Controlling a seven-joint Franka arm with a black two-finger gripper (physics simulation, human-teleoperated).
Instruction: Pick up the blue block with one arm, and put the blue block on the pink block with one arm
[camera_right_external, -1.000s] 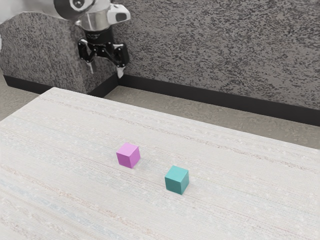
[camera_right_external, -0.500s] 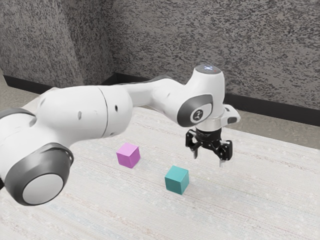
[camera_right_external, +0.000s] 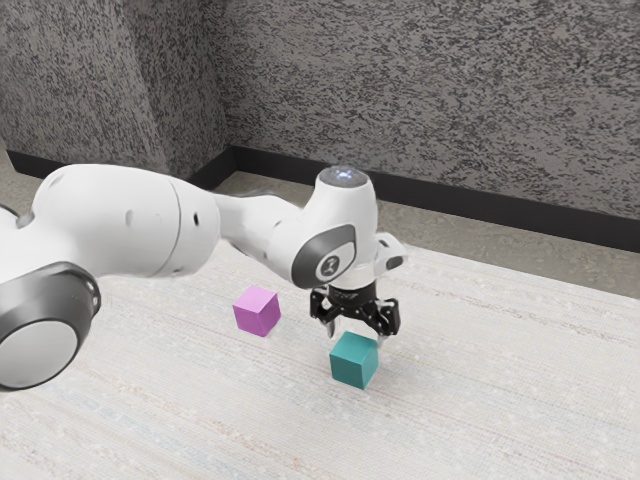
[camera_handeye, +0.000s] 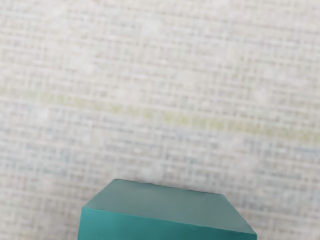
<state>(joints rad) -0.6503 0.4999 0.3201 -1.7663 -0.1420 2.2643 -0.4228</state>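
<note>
Blue block (camera_right_external: 354, 360), teal in shade: set flat on the table (camera_right_external: 520, 400), not yet lifted. Gripper (camera_right_external: 355, 327) is found directly above it, fingers spread wide, nothing held and the block untouched. Pink block (camera_right_external: 257, 310) is noted near, toward the exterior view's left, apart from the blue one, its top bare. Step judged: approach for the grasp. Next, a straight descent is called for, fingers squared to two opposite faces, before closing is attempted.
</note>
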